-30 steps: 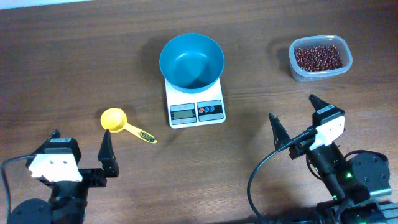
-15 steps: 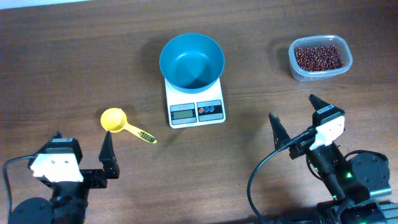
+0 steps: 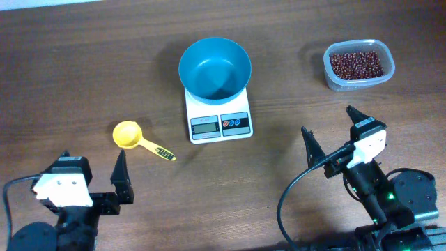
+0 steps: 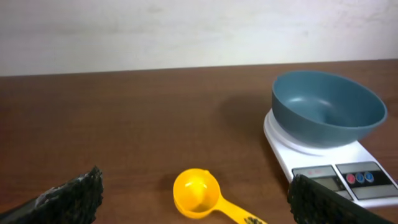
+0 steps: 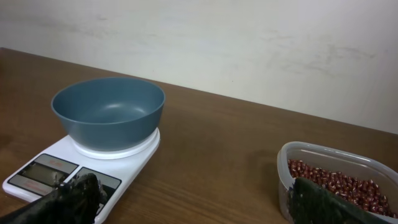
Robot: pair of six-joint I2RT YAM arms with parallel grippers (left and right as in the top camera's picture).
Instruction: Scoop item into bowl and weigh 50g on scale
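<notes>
The teal-blue bowl stands empty on the white scale; both also show in the left wrist view and the right wrist view. The red-brown beans lie in a clear tub at the back right, also in the right wrist view. A yellow scoop lies left of the scale, bowl side up. My left gripper is open and empty near the front left. My right gripper is open and empty at the front right.
The wooden table fills the view. A black cable loops by the right arm's base. A pale wall stands behind the table.
The left arm has drawn back slightly toward the front edge. Nothing else has moved.
</notes>
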